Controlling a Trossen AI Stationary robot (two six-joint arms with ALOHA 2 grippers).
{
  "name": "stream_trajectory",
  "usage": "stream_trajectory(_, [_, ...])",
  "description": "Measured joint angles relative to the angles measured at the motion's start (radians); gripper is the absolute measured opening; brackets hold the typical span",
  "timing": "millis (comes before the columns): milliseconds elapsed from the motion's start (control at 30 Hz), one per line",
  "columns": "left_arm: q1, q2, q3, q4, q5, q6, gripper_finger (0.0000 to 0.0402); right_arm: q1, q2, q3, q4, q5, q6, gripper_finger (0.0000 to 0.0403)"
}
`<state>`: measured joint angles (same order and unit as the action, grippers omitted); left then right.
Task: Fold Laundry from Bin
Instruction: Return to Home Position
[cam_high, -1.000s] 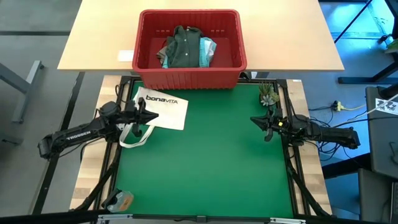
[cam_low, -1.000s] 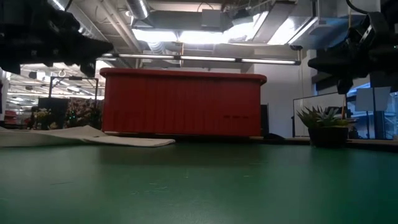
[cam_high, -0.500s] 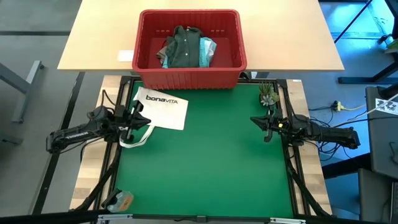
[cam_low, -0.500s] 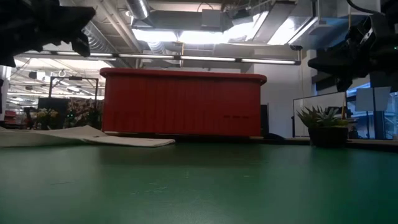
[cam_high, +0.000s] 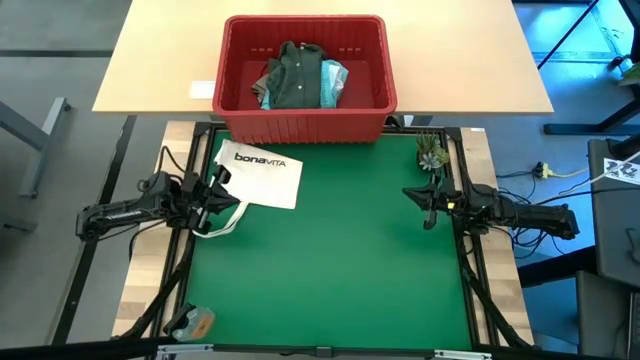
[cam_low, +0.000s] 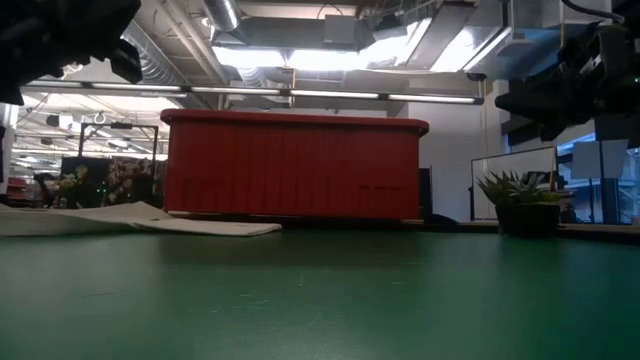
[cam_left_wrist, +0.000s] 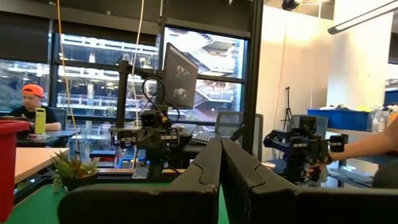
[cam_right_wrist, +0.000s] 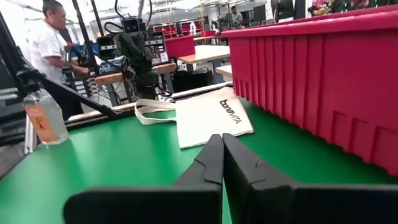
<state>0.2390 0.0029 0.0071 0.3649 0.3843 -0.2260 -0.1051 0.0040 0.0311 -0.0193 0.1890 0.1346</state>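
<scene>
Although both arms hang clear of the green mat (cam_high: 330, 270), neither claw is spread. Nearest of all, at about 7 o'clock on the mat, a small bottle (cam_high: 192, 322) with an orange label stands close to the corner. Farther in, the left claw (cam_high: 222, 188) sits at 9 o'clock, raised over the handle loop of the white tote bag (cam_high: 265, 172). Its wrist view shows the two fingers (cam_left_wrist: 205, 168) pressed flat together on nothing. Opposite, at 3 o'clock, the right claw (cam_high: 412, 194) hovers at like height (the low view has both arms up near the picture's top). Its fingers (cam_right_wrist: 208, 162) are likewise closed and empty, pointing in across the mat toward the tote. The tote lies flat at 10 o'clock, printed side up. A small potted plant (cam_high: 432, 152) stands at 2 o'clock, just beyond the right claw.

At 12 o'clock the bin (cam_high: 305, 128) stands at the mat's far edge, on the tan worktop (cam_high: 150, 70) — upright, touching neither arm. The laundry (cam_high: 296, 78) lies inside it in a heap — a dark green garment on top, light turquoise cloth showing at its 3 o'clock side. A white card (cam_high: 203, 90) lies on the worktop at the bin's 9 o'clock. Beyond, in the room, a person (cam_right_wrist: 46, 43) in a white shirt stands well behind the left arm.
</scene>
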Motion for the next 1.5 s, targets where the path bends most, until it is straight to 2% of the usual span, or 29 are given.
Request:
stream_trajectory(233, [0.000,0.000,0.000,0.000,0.000,0.000,0.0000,0.000,0.000,0.000,0.000,0.000,-0.021,0.0001])
stream_trajectory(467, [0.000,0.000,0.000,0.000,-0.001,0.000,0.0000,0.000,0.000,0.000,0.000,0.000,-0.121,0.0001])
stream_trajectory(1500, [0.000,0.000,0.000,0.000,-0.001,0.000,0.0000,0.000,0.000,-0.001,0.002,0.000,-0.113,0.0001])
